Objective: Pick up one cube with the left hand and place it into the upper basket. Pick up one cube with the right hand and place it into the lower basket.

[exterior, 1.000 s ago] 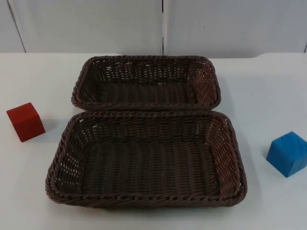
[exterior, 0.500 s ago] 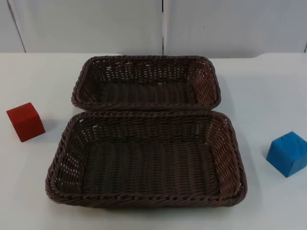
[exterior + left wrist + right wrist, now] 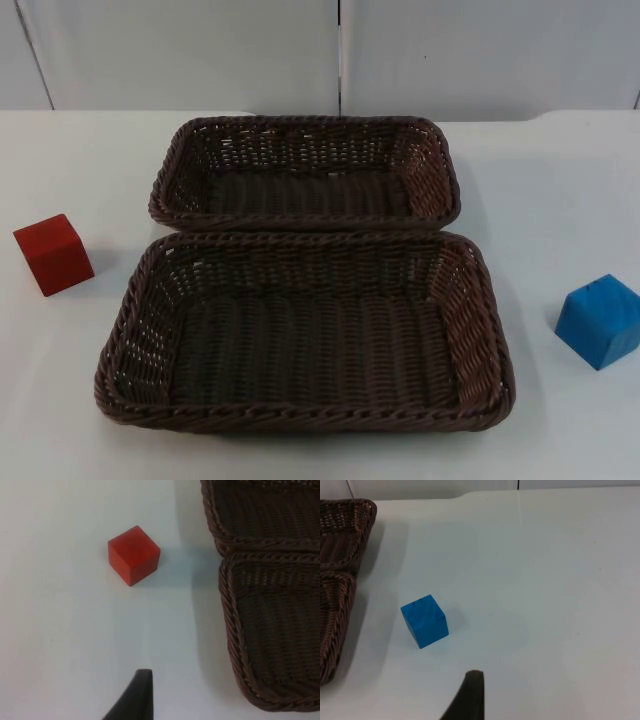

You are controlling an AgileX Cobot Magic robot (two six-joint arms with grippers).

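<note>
No labels or writing on anything that I can make out. On my top feed two dark brown wicker baskets sit mid-bench, long sides touching: the upper basket point(image 3: 305, 130) toward the far edge by the grey wall point(image 3: 200, 50), the lower basket point(image 3: 300, 415) toward the near edge, both with open weave and braided rims. The red cube point(image 3: 54, 254) sits near the bench's point(image 3: 560, 190) left edge, well apart from the baskets, and the blue cube point(image 3: 600, 320) sits near the right edge, turned corner-on. Both look matte and plain.

The left end effector point(image 3: 135, 700) hangs over bare bench short of the red cube point(image 3: 133, 555), baskets off to the side. The right end effector point(image 3: 470, 695) hangs just short of the blue cube point(image 3: 425, 620). I see one black fingertip each, so I can't tell how wide either is.
</note>
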